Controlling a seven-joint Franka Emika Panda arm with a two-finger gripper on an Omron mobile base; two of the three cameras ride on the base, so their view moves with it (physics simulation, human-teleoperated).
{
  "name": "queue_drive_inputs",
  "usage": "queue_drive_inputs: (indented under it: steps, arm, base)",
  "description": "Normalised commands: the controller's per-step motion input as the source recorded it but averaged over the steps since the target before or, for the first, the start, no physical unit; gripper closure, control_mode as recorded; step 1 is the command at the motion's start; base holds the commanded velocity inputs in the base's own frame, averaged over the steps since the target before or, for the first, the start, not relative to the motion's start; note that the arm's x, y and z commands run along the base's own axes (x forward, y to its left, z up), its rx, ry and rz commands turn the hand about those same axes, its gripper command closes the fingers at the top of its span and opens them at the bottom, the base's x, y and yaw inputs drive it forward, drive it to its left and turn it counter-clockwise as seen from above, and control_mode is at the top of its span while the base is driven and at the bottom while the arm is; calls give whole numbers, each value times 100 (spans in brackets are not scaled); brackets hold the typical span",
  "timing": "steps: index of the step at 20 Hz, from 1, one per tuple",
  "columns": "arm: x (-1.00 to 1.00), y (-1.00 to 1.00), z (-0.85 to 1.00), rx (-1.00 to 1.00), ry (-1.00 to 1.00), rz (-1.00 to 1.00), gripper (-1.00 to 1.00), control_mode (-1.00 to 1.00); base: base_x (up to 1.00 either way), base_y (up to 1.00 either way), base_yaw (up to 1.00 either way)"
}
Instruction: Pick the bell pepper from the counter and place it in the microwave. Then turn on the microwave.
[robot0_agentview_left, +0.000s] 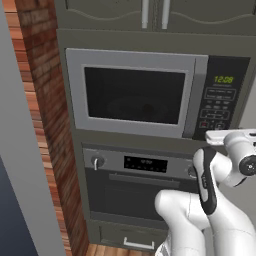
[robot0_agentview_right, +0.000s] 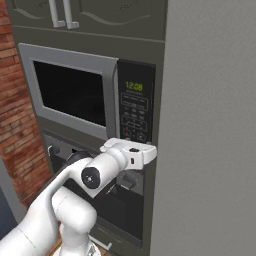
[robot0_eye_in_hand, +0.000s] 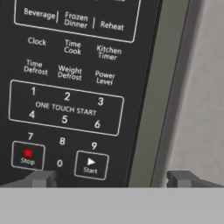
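1. The microwave sits built into a grey-green cabinet column, its door shut; through the dark glass window nothing can be made out clearly, and the bell pepper cannot be told from these views.
2. Its black keypad panel lies directly ahead of the hand, close up. Green digits glow at the top of the panel.
3. In the hand view the Start button stands just above and between the two fingertips, nearer the left one; the Stop button with its red mark lies just above the left fingertip.
4. The gripper stands wide open and holds nothing. The right fingertip sits past the panel's edge, over the light grey wall beyond the grey-green cabinet frame.
5. Whether the fingertips touch the panel cannot be told.
6. From the right base view the white hand is level with the lower edge of the keypad.
7. Below the hand is an oven with a knob and a dark display.
8. Far from the hand, a brick wall flanks the column; cabinet doors with silver handles are above.
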Motion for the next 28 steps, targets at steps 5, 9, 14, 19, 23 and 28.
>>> queue_drive_inputs:
  steps: [5,9,14,19,23,28]
  arm:
    - [1,-3,-6,2,-6,0,-100,-100]
    - [0,0,-11,0,-6,0,-100,-100]
    - [0,0,-1,1,-4,0,-100,-100]
    - [4,0,0,0,-1,-2,-100,-100]
    - [4,0,0,1,0,-4,-100,-100]
    - [0,-2,0,0,0,-1,-100,-100]
  base:
    - [0,0,0]
    - [0,0,0]
    - [0,0,0]
    - [0,0,0]
    - [0,0,0]
    - [0,0,0]
